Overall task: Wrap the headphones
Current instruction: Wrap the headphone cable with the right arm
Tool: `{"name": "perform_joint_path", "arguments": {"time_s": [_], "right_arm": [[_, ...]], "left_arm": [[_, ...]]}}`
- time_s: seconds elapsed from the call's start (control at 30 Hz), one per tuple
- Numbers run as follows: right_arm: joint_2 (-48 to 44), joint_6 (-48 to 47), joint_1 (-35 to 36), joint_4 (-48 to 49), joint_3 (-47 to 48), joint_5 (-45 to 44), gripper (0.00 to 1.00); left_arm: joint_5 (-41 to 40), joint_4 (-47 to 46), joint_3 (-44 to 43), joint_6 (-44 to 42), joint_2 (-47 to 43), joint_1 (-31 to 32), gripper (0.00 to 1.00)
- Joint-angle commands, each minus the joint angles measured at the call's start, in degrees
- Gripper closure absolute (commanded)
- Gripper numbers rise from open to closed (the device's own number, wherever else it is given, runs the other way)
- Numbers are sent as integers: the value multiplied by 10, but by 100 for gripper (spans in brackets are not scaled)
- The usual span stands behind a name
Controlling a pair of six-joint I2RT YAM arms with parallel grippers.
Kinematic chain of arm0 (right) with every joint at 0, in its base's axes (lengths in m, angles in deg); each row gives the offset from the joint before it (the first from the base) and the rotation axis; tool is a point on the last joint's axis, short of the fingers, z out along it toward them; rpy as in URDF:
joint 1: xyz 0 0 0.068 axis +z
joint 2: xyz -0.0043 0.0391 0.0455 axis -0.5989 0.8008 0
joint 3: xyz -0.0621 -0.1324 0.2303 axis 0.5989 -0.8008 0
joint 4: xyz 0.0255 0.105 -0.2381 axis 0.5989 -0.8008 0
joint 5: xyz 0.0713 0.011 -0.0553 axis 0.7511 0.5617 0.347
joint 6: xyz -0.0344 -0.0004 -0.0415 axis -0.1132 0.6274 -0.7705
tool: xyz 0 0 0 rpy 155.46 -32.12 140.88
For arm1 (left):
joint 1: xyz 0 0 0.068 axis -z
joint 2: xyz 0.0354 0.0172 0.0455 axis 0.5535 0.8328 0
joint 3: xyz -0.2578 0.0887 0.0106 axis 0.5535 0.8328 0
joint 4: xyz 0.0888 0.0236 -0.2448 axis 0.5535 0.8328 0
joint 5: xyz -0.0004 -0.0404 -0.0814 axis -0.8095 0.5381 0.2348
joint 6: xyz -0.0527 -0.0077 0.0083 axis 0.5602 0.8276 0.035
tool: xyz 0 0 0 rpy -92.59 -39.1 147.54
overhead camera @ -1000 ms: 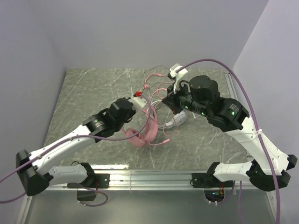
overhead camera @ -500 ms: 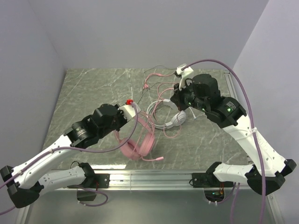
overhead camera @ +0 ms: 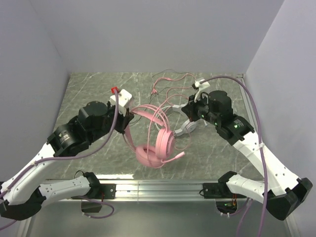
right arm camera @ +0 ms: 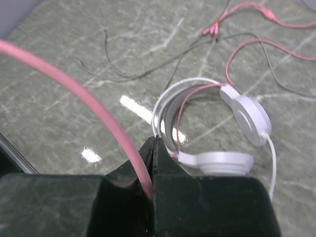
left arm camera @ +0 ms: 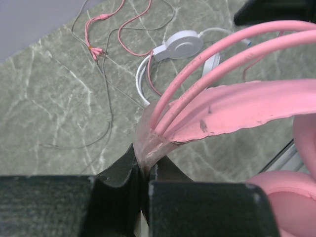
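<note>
The pink headphones (overhead camera: 157, 148) hang by their headband (left arm camera: 237, 106) from my left gripper (overhead camera: 129, 118), whose jaws are shut on the band's middle. Both ear cups (left arm camera: 291, 207) sit low near the table's front edge. The thin pink cable (right arm camera: 84, 94) arcs over to my right gripper (overhead camera: 187, 111), which is shut on it (right arm camera: 154, 144). Just below the right gripper, the white headphones (overhead camera: 185, 127) lie flat on the table (right arm camera: 247, 118), with pink cable crossing their band.
Loose pink and grey cable with its plugs (overhead camera: 155, 91) sprawls over the back middle of the marble table (overhead camera: 89, 98). A metal rail (overhead camera: 158, 187) runs along the front edge. Grey walls close in the left, back and right.
My left gripper has drawn back to the left and risen, lifting the pink headphones by the band. The right gripper has shifted right and back, holding the pink cable.
</note>
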Motion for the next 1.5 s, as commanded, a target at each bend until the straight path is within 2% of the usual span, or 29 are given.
{"name": "perform_joint_path", "arguments": {"time_s": [0.0, 0.1, 0.33, 0.43, 0.5, 0.6, 0.9, 1.17, 1.47], "right_arm": [[-20, 17, -3, 119, -35, 24, 100], [-13, 32, -4, 177, -73, 47, 100], [-23, 100, -3, 401, -208, 103, 100], [-35, 115, -4, 480, -261, 114, 100], [-37, 119, -4, 511, -286, 138, 100], [-33, 118, -3, 564, -314, 159, 99], [31, 135, -1, 764, -360, 195, 93], [92, 142, 26, 840, -364, 189, 90], [121, 142, 55, 863, -357, 176, 96]], "left_arm": [[-19, 30, -90, 134, 37, -1, 100], [-6, 85, -148, 189, 82, -1, 100], [-46, 110, -223, 307, 149, -8, 100], [-41, 103, -243, 341, 159, -34, 100], [-6, 91, -247, 361, 159, -65, 100], [26, 80, -256, 376, 161, -101, 100], [54, 120, -323, 380, 206, -103, 100], [76, 90, -324, 407, 210, -104, 100], [100, -9, -251, 476, 183, -103, 100]]}}
